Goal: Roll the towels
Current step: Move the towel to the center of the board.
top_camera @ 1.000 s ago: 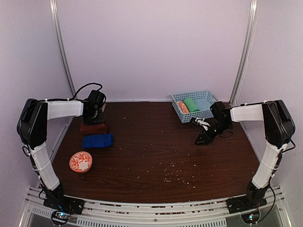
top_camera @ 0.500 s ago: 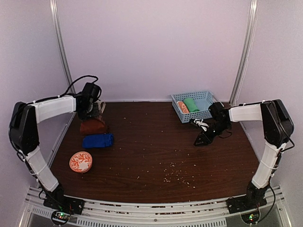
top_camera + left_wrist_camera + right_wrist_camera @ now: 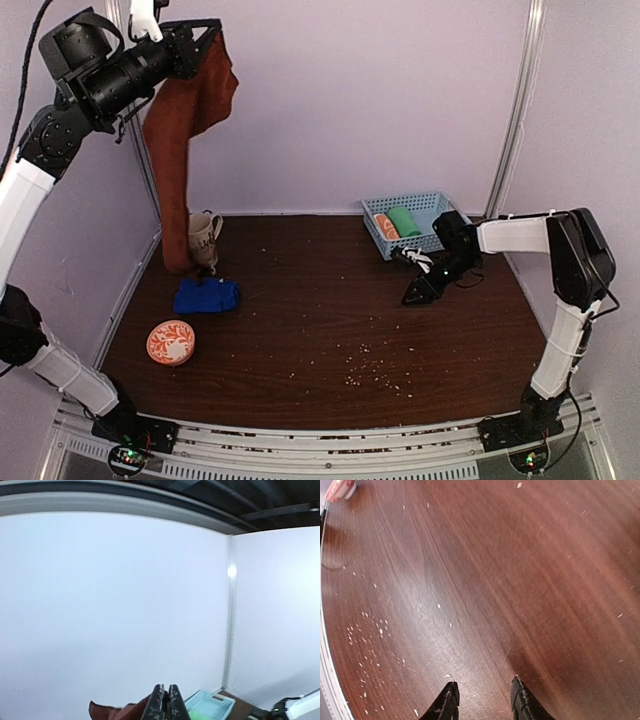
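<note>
My left gripper [image 3: 210,30] is raised high at the back left and is shut on a corner of the rust-brown towel [image 3: 178,140], which hangs unrolled down to the table. In the left wrist view the shut gripper [image 3: 166,692] shows the towel [image 3: 120,713] beside it. The royal blue towel [image 3: 206,297] lies folded on the table at the left. My right gripper [image 3: 412,296] is open and empty, low over the table right of centre; in its wrist view the gripper [image 3: 484,690] has bare wood between the fingers.
A blue basket [image 3: 430,205] at the back right holds a green rolled towel [image 3: 404,221] and an orange-and-white one [image 3: 386,227]. A mug [image 3: 204,238] stands behind the hanging towel. An orange patterned dish [image 3: 171,342] sits front left. Crumbs are scattered over the wood.
My left arm has swung up from the table, lifting the rust-brown towel, which now hangs unrolled. The mug has come into view. The right gripper has shifted slightly left.
</note>
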